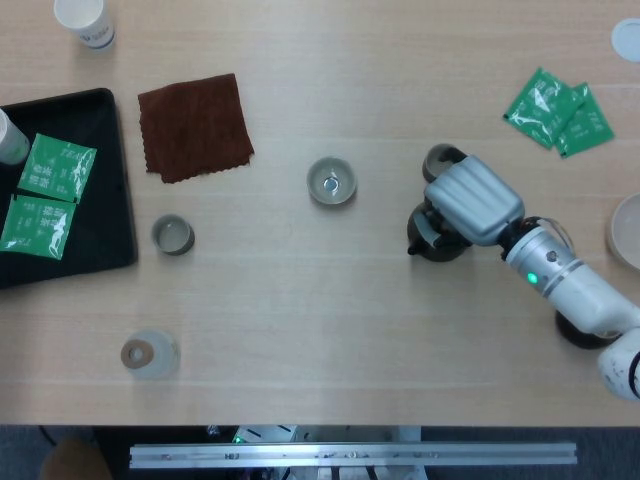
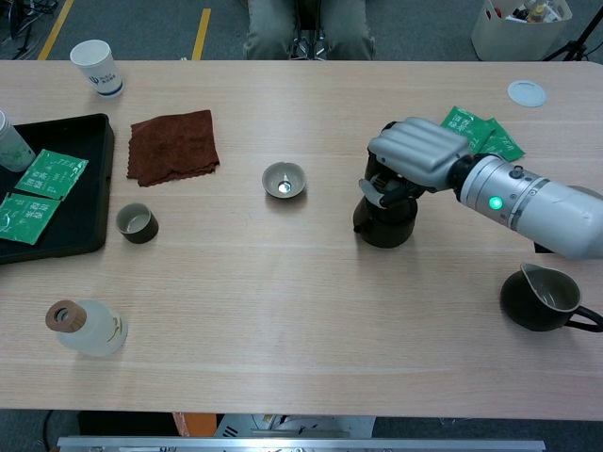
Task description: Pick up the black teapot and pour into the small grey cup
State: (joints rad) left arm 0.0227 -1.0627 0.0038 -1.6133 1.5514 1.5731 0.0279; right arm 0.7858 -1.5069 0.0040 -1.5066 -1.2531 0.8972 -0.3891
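The black teapot [image 1: 424, 236] [image 2: 383, 224] sits low at the table, just in front of a small dark-grey cup [image 1: 441, 158]. My right hand [image 1: 470, 200] [image 2: 415, 155] grips the teapot from above and covers its lid and handle. In the chest view the hand hides that cup. A grey cup [image 1: 331, 182] [image 2: 284, 179] stands at mid-table, left of the teapot. Another small grey cup [image 1: 172, 235] [image 2: 137, 223] stands further left, near the tray. My left hand shows in neither view.
A black tray [image 1: 118, 190] with green packets lies at the left, a brown cloth [image 1: 194, 126] beside it. A paper cup [image 1: 84, 20] and a bottle [image 1: 149, 354] stand on the left. On the right are a dark pitcher [image 2: 541, 299], a white bowl [image 1: 626, 230] and green packets [image 1: 558, 108].
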